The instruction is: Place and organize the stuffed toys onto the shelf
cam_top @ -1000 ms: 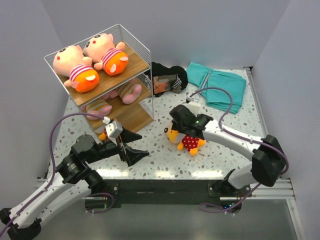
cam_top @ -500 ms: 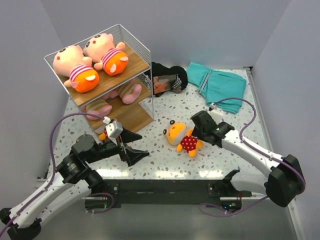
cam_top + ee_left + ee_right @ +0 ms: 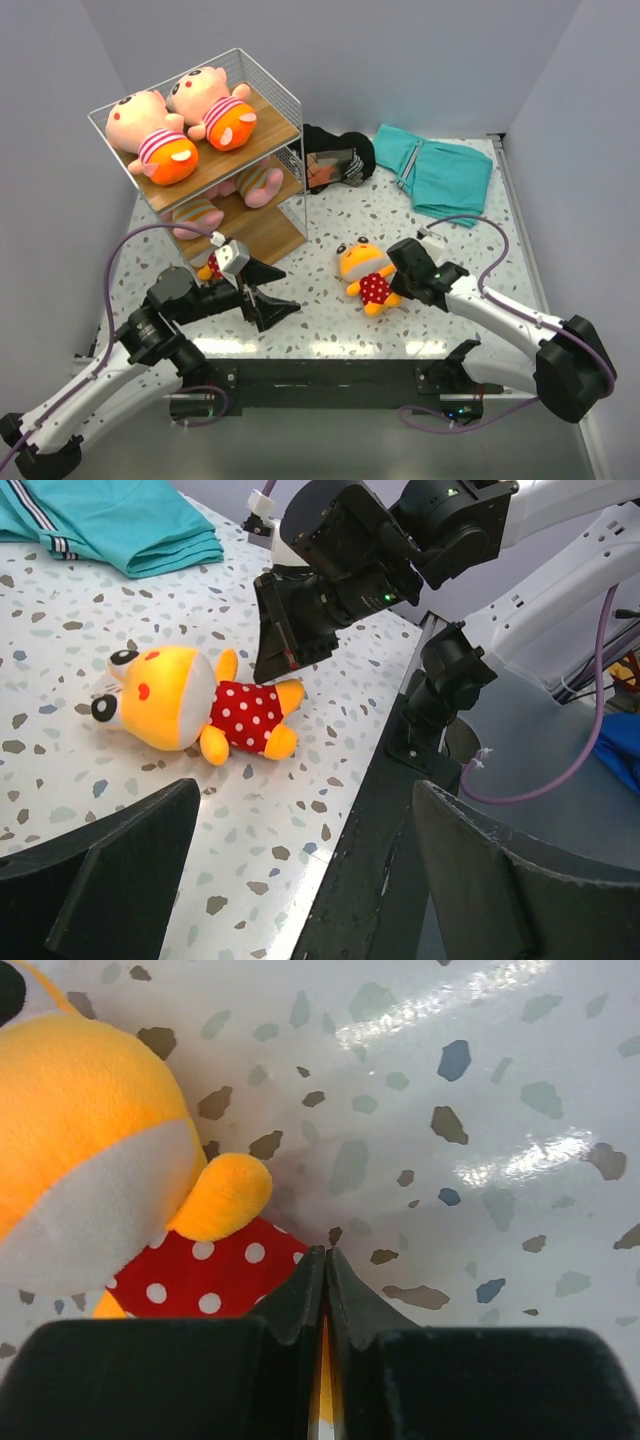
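An orange-headed stuffed toy (image 3: 367, 275) in a red polka-dot dress lies on the table (image 3: 330, 310), also in the left wrist view (image 3: 190, 710) and the right wrist view (image 3: 90, 1150). My right gripper (image 3: 394, 271) is shut, its tips (image 3: 325, 1255) together at the dress's edge; a thin orange sliver shows in the slit behind them. My left gripper (image 3: 278, 290) hangs open and empty (image 3: 310, 880) near the table's front. Two pink toys (image 3: 150, 140) (image 3: 215, 105) lie on the shelf's (image 3: 272, 135) top board, others (image 3: 255, 182) below. Another toy (image 3: 210, 268) peeks behind my left wrist.
A folded teal cloth (image 3: 440, 170) lies at the back right, also in the left wrist view (image 3: 110, 525). A black bundle (image 3: 335, 160) sits beside the shelf. The table's front edge and black rail (image 3: 400, 810) run under my left gripper.
My right gripper has drawn back to the right off the polka-dot toy and closed its jaws. The toy has turned, head now pointing away. The left arm has barely moved.
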Motion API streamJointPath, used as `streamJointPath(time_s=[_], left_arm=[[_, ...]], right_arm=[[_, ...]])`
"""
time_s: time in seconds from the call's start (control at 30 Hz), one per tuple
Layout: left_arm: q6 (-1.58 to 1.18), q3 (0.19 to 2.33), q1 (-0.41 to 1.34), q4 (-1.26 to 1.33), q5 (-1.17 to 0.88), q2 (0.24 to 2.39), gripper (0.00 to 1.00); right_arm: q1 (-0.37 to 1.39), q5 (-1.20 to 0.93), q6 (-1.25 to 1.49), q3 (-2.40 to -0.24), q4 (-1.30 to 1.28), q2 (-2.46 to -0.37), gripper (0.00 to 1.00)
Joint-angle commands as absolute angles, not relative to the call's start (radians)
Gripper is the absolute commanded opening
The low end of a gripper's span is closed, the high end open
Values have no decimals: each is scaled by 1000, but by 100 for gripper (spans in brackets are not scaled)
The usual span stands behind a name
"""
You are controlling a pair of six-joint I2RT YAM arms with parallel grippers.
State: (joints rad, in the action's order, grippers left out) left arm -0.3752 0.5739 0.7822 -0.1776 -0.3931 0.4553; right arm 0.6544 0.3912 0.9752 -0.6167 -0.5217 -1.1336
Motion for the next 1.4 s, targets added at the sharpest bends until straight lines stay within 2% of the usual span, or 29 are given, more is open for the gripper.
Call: streamJointPath(time_s=[0.0, 0.37, 0.53, 0.6, 0.63, 0.73, 0.83, 1.17, 1.27, 1.37], left_arm=[[-377, 575, 788, -150, -400, 437, 93], [-377, 575, 788, -147, -411, 442, 93], [-377, 574, 788, -146, -407, 439, 93], [-377, 574, 788, -146, -402, 445, 93], [-377, 574, 788, -146, -402, 448, 93], [-377, 575, 787, -149, -407, 459, 93], [-377, 575, 787, -150, -407, 453, 93], [-379, 575, 788, -146, -411, 431, 94], [-380, 574, 788, -147, -410, 425, 94], [-380, 574, 788, -149, -403, 419, 94]], right_arm=[[661, 301, 937, -598, -391, -1092, 0], [767, 164, 956, -575, -252, -1011, 0], [799, 228, 995, -612, -308, -1011, 0], [799, 293, 1063, -633, -436, -996, 13], [799, 357, 1092, -656, -483, -982, 24], [799, 391, 1198, -683, -610, -971, 38], [799, 376, 1258, -693, -666, -973, 48], [799, 465, 1443, -749, -935, -927, 61], [799, 477, 1457, -736, -914, -942, 62], [799, 411, 1443, -680, -775, -946, 62]])
